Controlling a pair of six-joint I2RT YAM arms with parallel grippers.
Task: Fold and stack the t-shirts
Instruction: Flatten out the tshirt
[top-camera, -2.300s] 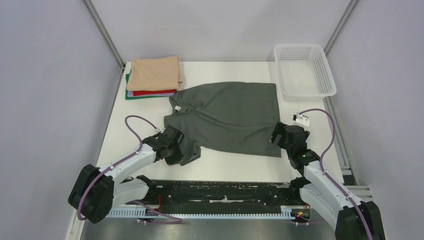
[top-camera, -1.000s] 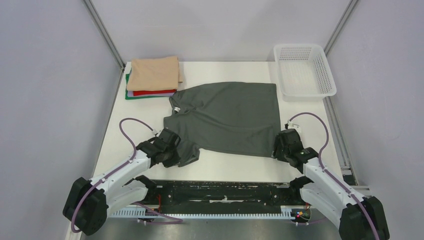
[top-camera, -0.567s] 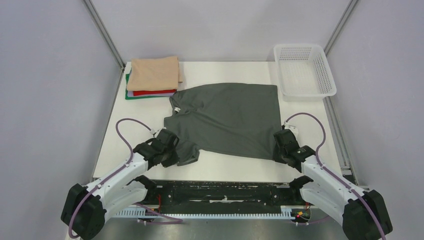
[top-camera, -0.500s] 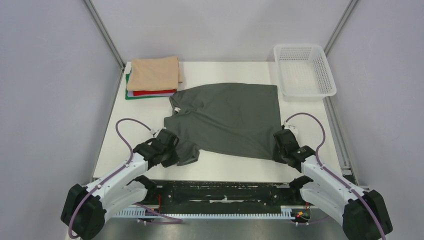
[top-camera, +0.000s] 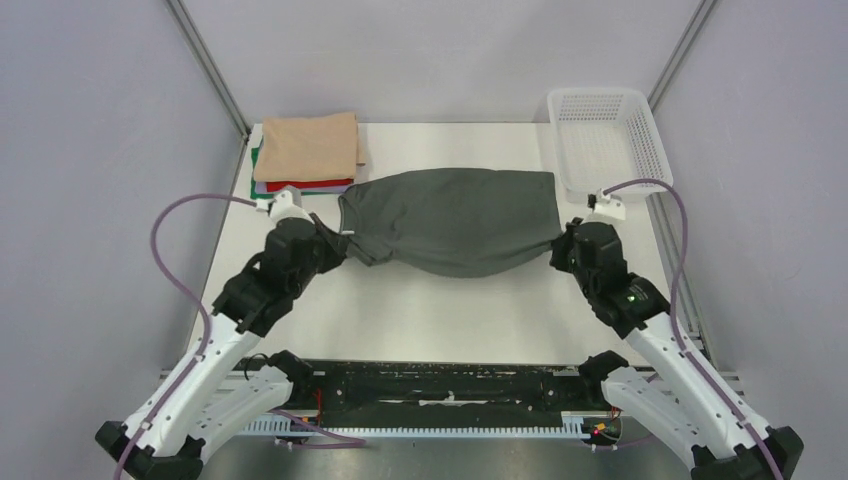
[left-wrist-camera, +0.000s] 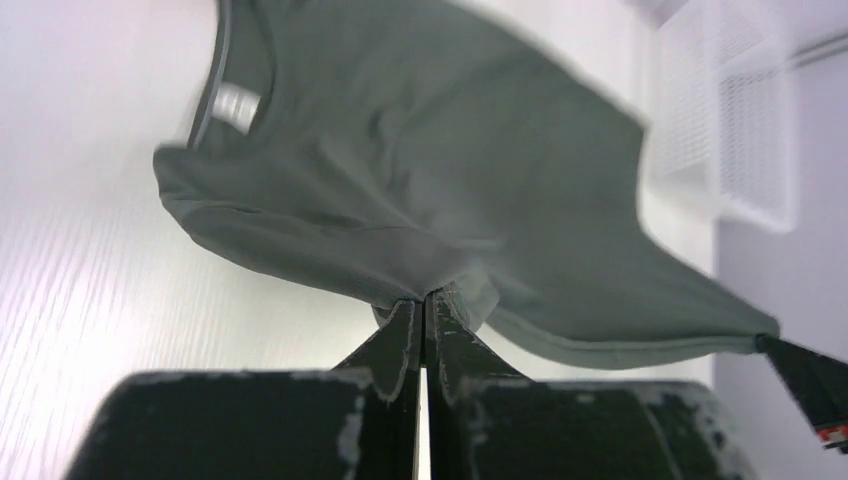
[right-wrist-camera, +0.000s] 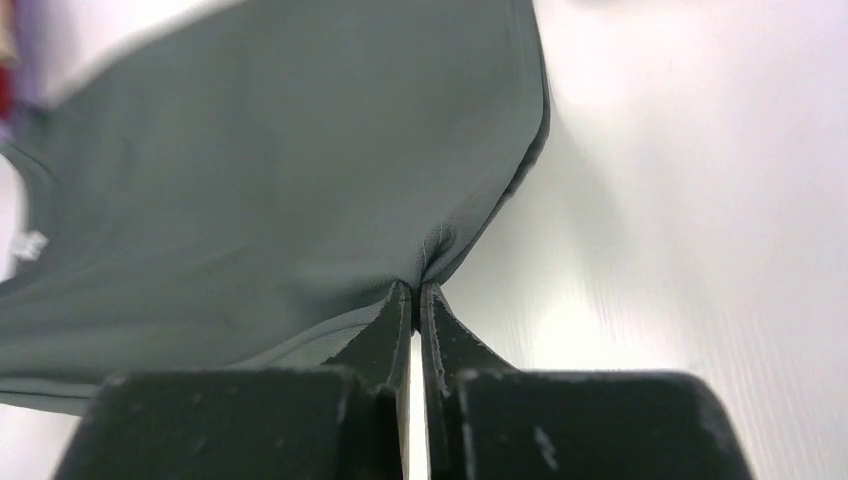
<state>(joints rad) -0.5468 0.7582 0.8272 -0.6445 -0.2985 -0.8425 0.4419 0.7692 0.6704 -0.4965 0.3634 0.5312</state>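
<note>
The dark charcoal-grey t-shirt (top-camera: 455, 222) hangs stretched between both grippers above the table, its near half lifted and sagging in the middle. My left gripper (top-camera: 325, 240) is shut on the shirt's sleeve end (left-wrist-camera: 425, 285) near the collar side. At the other end my right gripper (top-camera: 560, 245) is shut on the hem corner (right-wrist-camera: 430, 262). A stack of folded t-shirts, tan (top-camera: 310, 146) on top of red (top-camera: 305, 185) and green (top-camera: 262, 192), lies at the far left.
A white lattice basket (top-camera: 606, 140) stands at the far right corner, close behind the right wrist. Bare white table (top-camera: 440, 310) lies between the shirt and the arm bases. Metal frame posts and grey walls close in both sides.
Both arms have risen and moved away from the near edge, lifting the shirt's near edge off the table. The right gripper closed on the hem corner within the last second.
</note>
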